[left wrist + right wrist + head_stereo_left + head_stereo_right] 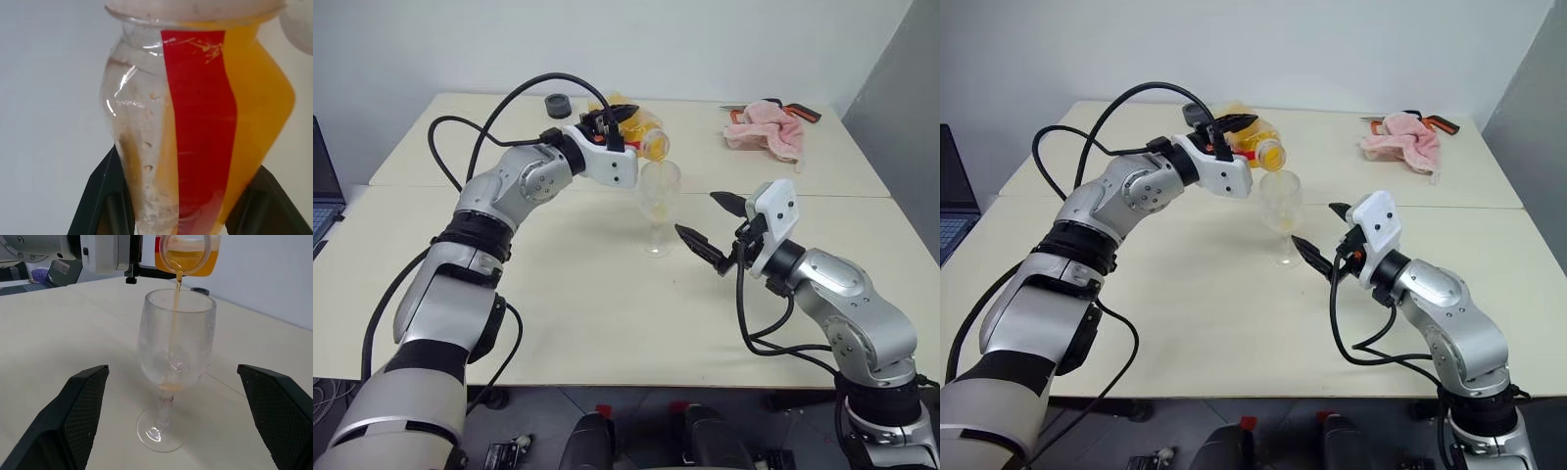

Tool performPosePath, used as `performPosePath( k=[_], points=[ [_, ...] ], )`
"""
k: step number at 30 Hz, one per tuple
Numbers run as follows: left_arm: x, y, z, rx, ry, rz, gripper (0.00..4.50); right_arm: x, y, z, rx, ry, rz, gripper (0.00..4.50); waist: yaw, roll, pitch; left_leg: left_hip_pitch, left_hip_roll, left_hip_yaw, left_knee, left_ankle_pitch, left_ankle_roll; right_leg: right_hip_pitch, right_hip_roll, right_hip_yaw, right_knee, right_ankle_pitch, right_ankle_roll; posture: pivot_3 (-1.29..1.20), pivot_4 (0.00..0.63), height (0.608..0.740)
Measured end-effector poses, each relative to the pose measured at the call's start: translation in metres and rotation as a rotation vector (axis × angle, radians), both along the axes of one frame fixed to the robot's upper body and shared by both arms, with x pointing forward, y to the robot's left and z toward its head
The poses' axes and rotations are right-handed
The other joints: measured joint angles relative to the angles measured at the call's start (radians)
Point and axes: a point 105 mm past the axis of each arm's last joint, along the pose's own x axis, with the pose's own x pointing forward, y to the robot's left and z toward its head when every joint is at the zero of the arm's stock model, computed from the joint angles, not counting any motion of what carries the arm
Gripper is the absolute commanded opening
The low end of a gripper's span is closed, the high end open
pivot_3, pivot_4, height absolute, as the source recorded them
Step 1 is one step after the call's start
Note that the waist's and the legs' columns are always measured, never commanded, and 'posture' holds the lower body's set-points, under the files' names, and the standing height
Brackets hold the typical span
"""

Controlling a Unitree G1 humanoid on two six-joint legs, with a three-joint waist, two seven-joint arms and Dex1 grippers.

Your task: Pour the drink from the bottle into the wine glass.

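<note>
Left gripper (607, 123) tilting bottle (641, 129) over wine glass (659, 206), drink (174, 318) streaming

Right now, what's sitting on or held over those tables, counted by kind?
Bottles: 1, the bottle, tipped in the left gripper
Glasses: 1, the wine glass
Cloths: 1, pink cloth
Dark round caps: 1, dark cap
Tools: 1, tool by the cloth
Total: 5
</note>
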Motion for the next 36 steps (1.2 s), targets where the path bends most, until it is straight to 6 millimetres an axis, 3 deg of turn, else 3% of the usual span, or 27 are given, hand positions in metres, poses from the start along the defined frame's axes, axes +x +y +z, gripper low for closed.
performPosePath(
  k=[15,36],
  points=[
    [0.003,0.005,0.004,0.011,-0.018,0.022,1.76,-0.007,-0.015,-0.001,0.013,-0.041,0.000,4.50,0.000,0.000,0.000,0.000,0.000,0.000,0.000,0.000,0.000,0.000,0.000,0.000,0.000,0.000,0.000,0.00,0.150,0.740],
    [0.006,0.008,0.008,0.029,-0.041,0.033,1.76,-0.015,-0.015,0.007,0.047,-0.051,0.033,4.50,0.000,0.000,0.000,0.000,0.000,0.000,0.000,0.000,0.000,0.000,0.000,0.000,0.000,0.000,0.000,0.00,0.150,0.740]
  ],
)
